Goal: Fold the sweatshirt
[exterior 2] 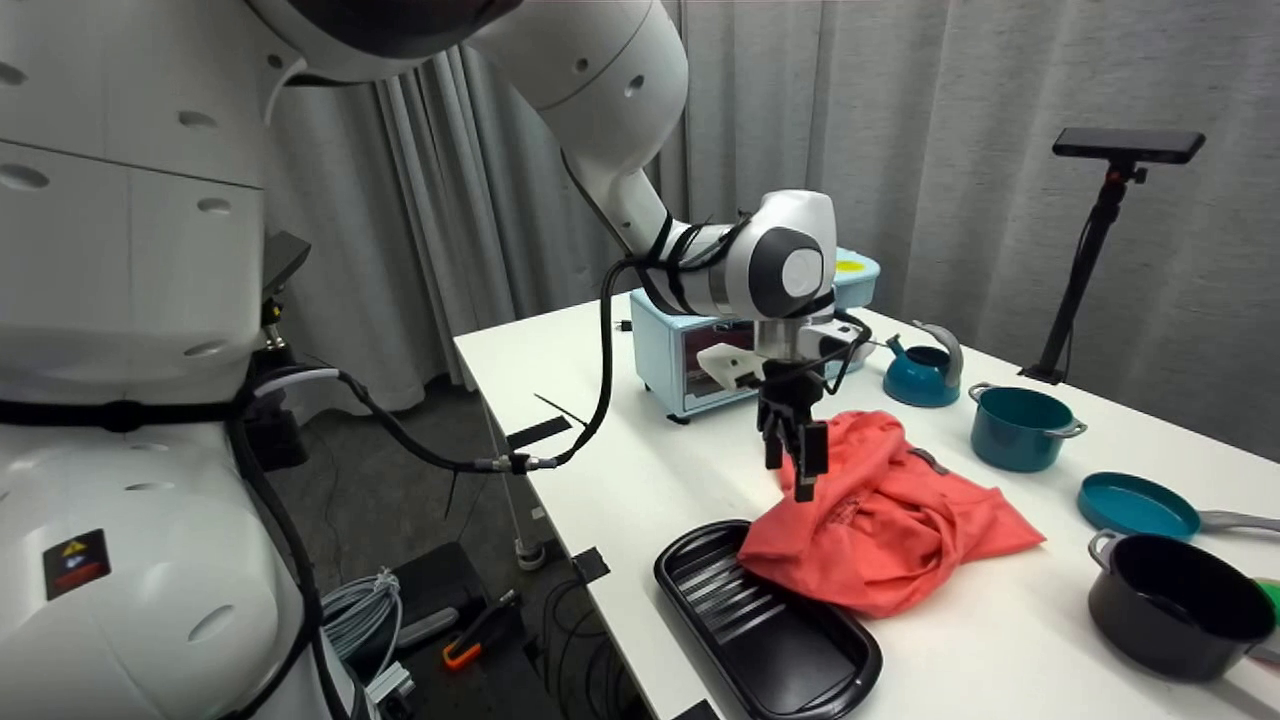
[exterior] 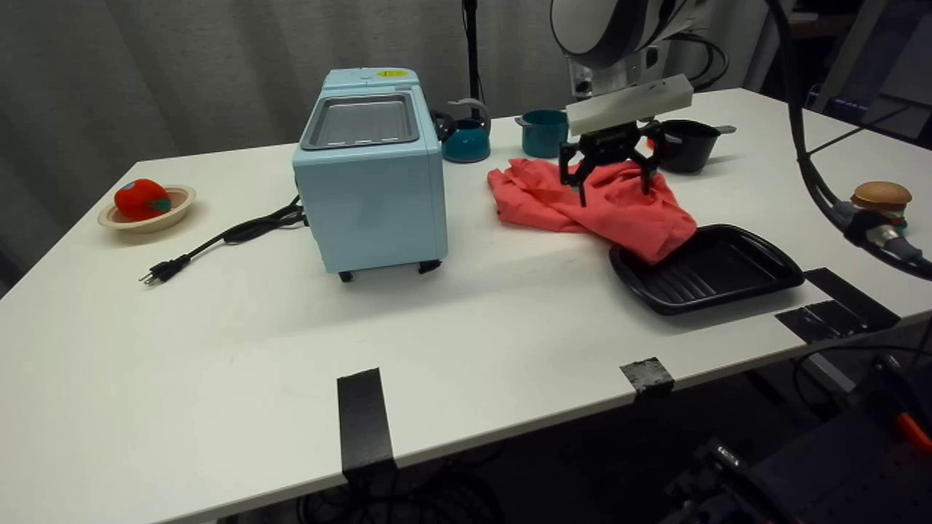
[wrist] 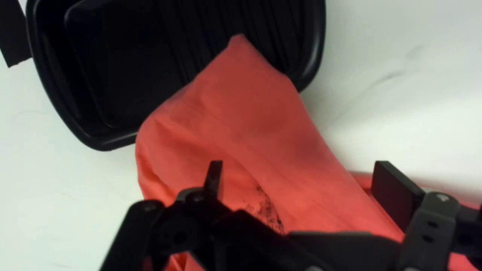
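Softly rumpled beneath widely parted, empty fingers, the coral-red sweatshirt overlaps a ridged black tray.

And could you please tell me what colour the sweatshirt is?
The sweatshirt is coral-red; it shows best in an exterior view.

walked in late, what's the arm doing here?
The robot's black two-finger gripper is open over a rumpled coral-red cloth sweatshirt, with nothing in its grasp; whether it touches the fabric isn't clear. The job is folding, but the garment lies bunched on the white rectangular table, with no neat fold to see. One end drapes over the rim of a black, ridged, round-cornered tray.
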Controlling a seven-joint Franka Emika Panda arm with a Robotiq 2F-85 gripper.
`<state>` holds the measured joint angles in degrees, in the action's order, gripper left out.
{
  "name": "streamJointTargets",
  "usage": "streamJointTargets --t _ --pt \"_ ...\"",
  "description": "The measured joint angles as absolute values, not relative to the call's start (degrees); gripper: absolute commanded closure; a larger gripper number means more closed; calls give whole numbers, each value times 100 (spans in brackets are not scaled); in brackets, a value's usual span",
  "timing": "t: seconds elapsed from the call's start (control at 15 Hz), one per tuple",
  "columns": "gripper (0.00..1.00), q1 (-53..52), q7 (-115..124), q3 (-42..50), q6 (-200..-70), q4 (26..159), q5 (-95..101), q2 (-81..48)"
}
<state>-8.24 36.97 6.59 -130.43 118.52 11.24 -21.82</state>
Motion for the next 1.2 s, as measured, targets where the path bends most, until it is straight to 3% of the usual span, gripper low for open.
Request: streamJointTargets --t 0.73,0.8,0.87,1.2 --pt "0 -477 3370 873 -13422 12676 1231 -2114" --pt "25 -447 3364 876 -13473 12707 1229 -2114" --pt "26 -423 3359 877 -13528 12731 1223 -2114" --pt "65 -391 3357 877 -13632 12727 1149 -2113"
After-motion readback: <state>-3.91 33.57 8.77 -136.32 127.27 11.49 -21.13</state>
